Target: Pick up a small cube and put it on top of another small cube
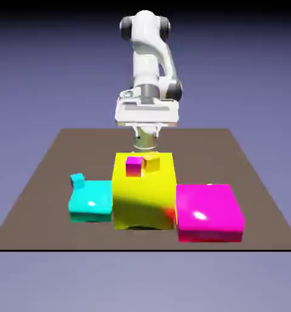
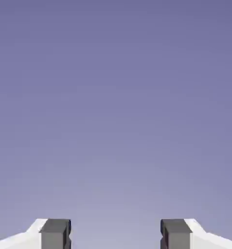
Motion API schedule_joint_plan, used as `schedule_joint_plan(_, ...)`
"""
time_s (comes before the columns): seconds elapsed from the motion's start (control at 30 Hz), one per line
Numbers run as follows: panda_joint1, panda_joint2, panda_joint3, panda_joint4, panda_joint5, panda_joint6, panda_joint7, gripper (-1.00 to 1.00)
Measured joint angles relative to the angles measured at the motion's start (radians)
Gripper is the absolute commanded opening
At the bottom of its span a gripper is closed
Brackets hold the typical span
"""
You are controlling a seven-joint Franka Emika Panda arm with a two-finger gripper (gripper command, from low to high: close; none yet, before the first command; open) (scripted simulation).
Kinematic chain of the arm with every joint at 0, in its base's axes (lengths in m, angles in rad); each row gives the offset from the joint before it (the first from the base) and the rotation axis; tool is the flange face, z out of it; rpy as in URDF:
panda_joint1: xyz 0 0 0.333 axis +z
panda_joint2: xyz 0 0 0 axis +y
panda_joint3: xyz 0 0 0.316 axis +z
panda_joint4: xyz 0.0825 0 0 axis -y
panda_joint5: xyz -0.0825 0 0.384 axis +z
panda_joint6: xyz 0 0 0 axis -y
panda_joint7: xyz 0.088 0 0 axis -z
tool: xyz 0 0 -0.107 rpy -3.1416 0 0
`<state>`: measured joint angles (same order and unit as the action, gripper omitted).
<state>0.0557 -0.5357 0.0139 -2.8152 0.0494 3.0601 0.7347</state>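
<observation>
No tiny bright green cube shows in either view; it is hidden or out of view. My gripper (image 1: 146, 145) is held up high in front of my base, in the exterior view well above the big yellow block's top edge. On that block's top sit a small magenta cube (image 1: 133, 166) and a small orange-yellow cube (image 1: 151, 162), side by side. In the hand view my gripper (image 2: 116, 236) is open, with a wide gap between the grey fingertips (image 2: 55, 234) and nothing in it. Beyond them, only the blue-violet backdrop shows.
A flat cyan block (image 1: 91, 201) lies at the exterior view's left of the yellow block, with a small cyan cube (image 1: 77, 179) at its far corner. A flat magenta block (image 1: 208, 212) lies at the right. All stand on the brown table (image 1: 233, 158).
</observation>
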Motion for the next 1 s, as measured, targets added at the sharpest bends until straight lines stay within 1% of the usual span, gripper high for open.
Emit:
schedule_joint_plan(0.83, 0.906, 0.710, 0.288, -0.108, 1.025, 0.479, -0.131, 0.00)
schedule_joint_plan(0.9, 0.908, 0.712, 0.288, -0.109, 1.028, 0.481, -0.131, 0.00)
schedule_joint_plan(1.0, 0.857, 0.821, 0.289, -0.081, 0.907, 0.552, -0.061, 0.00)
